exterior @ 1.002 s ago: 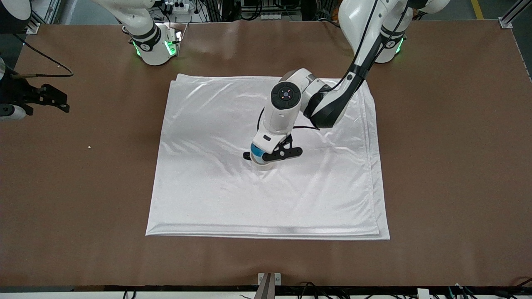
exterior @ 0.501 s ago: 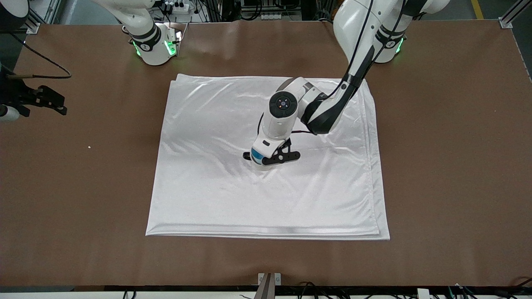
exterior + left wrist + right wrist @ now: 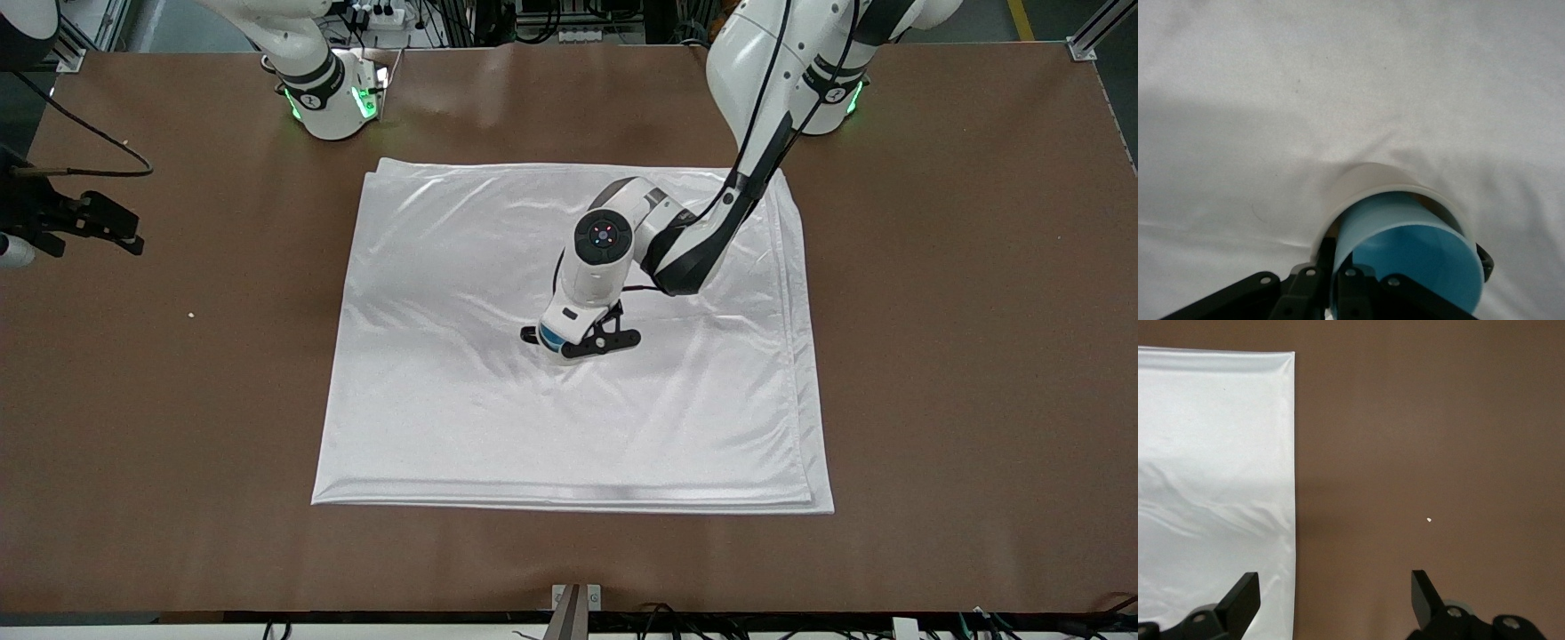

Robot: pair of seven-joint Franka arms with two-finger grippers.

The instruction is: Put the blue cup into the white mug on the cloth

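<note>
We held the blue cup (image 3: 1408,257) gripped in the left tool (image 3: 578,342), apparently partly inside the white mug (image 3: 1368,183) on the cloth (image 3: 444,400), risking tipping the mug if released off-centre, while the right tool (image 3: 1335,593) waited open over the table (image 3: 960,356).

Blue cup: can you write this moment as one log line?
left gripper: holds blue cup partly in white mug on cloth | right gripper: open, waiting over table
</note>
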